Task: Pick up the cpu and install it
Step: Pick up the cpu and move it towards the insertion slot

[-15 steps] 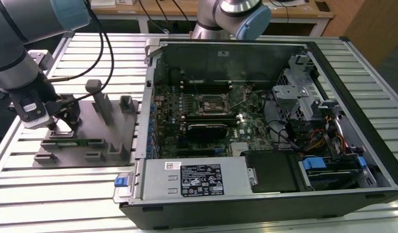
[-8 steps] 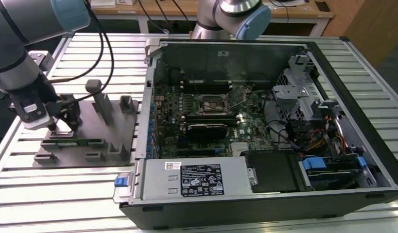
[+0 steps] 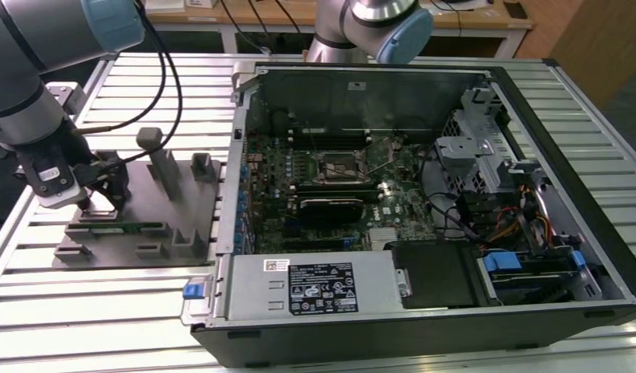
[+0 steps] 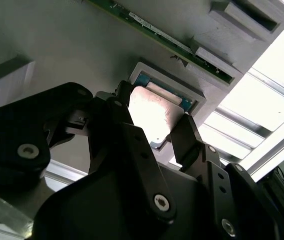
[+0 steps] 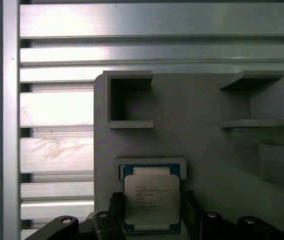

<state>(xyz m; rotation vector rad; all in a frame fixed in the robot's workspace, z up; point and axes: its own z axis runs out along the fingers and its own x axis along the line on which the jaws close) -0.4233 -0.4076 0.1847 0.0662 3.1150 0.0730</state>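
At the exterior view's left, the black two-fingered hand [image 3: 103,203] hangs low over a grey moulded fixture plate [image 3: 183,225] lying on the slatted aluminium tabletop [image 3: 90,311]. In the first wrist view the cpu, a small flat square chip with a pale silver lid [image 5: 152,195], sits in a shallow framed pocket [image 5: 152,161] on that plate. The hand's fingers [image 5: 115,210] stand spread, one at each of two opposite edges. They are close in but, as far as I can judge, not clamped.

The step in hand is the pick, at the point of grasping. Towards the exterior view's right lies the open black computer case [image 3: 566,155]. Its square metal-framed socket [image 3: 336,165] on the green motherboard [image 3: 401,186] is well apart from the chip. The grasp calls for an even squeeze on both edges, with the chip kept level.
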